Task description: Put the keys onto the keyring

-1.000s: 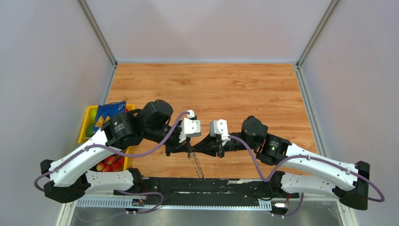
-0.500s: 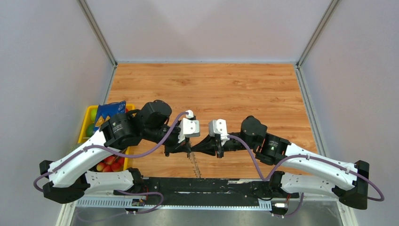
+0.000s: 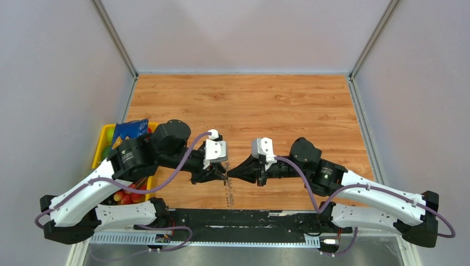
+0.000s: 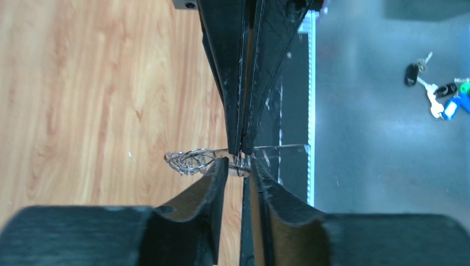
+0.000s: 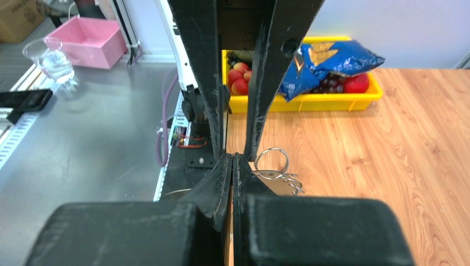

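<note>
The keyring hangs between my two grippers near the table's front edge. In the left wrist view it is a thin edge-on hoop with small wire loops. My right gripper is shut and pinches the hoop's rim. Its closed fingers come down from the top of the left wrist view. My left gripper is narrowly open, its tips either side of the hoop. A bunch of keys, one black-headed, lies on the grey surface beyond the table edge.
A yellow bin of fruit with a blue snack bag stands at the left table edge, and also shows in the right wrist view. A pink box, a glass cup and a phone sit off the table.
My left arm's wrist has drawn back to the left and my right wrist has shifted slightly right. Both sets of fingertips stay at the keyring.
</note>
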Controlling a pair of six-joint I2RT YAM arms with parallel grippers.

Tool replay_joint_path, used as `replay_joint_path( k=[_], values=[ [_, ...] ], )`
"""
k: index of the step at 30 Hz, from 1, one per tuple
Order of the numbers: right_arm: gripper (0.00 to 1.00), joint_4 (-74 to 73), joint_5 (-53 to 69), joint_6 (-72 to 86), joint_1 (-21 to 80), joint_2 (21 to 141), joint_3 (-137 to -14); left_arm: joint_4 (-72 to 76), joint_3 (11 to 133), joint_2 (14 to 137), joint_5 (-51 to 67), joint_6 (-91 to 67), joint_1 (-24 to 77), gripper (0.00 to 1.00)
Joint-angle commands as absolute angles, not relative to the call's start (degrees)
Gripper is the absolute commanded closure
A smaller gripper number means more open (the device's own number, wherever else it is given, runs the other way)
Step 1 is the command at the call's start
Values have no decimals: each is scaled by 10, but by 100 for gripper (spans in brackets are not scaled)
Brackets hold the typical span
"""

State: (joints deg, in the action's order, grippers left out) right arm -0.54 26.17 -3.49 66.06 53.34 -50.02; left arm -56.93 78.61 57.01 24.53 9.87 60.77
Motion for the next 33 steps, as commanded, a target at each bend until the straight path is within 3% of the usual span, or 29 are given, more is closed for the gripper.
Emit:
replay_joint_path(
  k=[1,15,33],
  values=[
    [100,78,220,14,676,485,-496,-453,772,511,265,94,610,64],
    [100,295,162,54,692,398,-406,-232,688,429,288,32,611,60],
    [100,561,143,-15,702,420,-372,-42,636,416,259,-45,611,60]
  ],
)
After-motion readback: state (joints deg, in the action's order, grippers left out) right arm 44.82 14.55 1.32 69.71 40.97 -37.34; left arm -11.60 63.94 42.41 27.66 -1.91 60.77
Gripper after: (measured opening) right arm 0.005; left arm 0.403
